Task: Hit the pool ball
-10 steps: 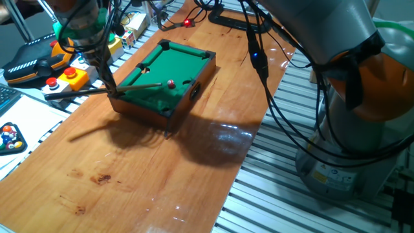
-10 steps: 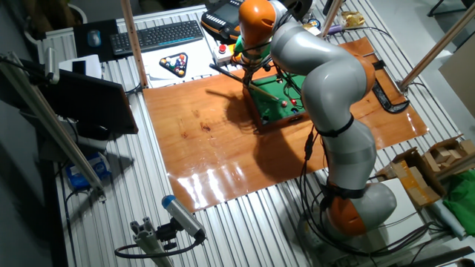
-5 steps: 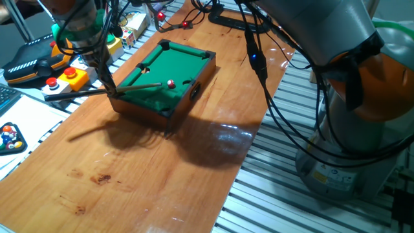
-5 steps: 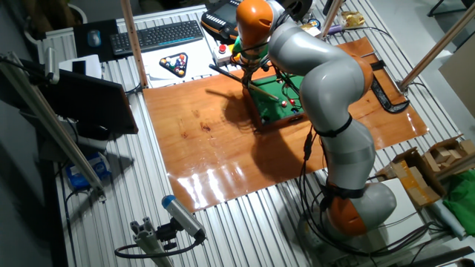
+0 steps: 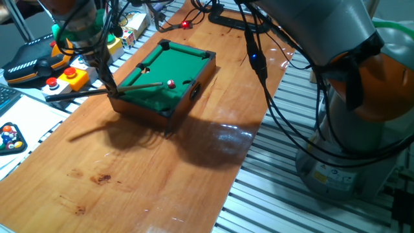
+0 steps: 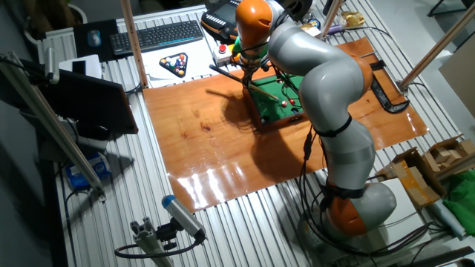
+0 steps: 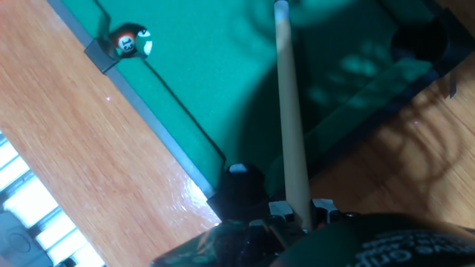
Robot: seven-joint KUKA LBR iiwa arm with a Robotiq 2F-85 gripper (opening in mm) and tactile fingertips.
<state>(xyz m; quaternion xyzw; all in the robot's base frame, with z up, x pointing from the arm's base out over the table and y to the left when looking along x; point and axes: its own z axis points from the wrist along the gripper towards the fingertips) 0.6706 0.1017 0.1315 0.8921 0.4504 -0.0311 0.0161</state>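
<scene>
Gripper (image 7: pixel 298 216) clamps a wooden cue (image 7: pixel 289 119) lying over the green felt of the little pool table (image 5: pixel 169 70); the pool ball (image 5: pixel 171 83) sits just beyond its tip, near the right rail.

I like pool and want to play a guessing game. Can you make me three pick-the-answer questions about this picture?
1. Where is the pool ball?
A. On the green felt
B. On the keyboard
C. On the bare wooden board

2. What colour is the felt on the little table?
A. Blue
B. Purple
C. Green

3. What are the fingers doing?
A. Hanging open with nothing in them
B. Gripping the cue stick
C. Squeezing the ball

Answers:
1 A: the pool ball sits on the felt.
2 C: the playing surface is plainly green.
3 B: the fingers are closed on the cue stick.
</scene>
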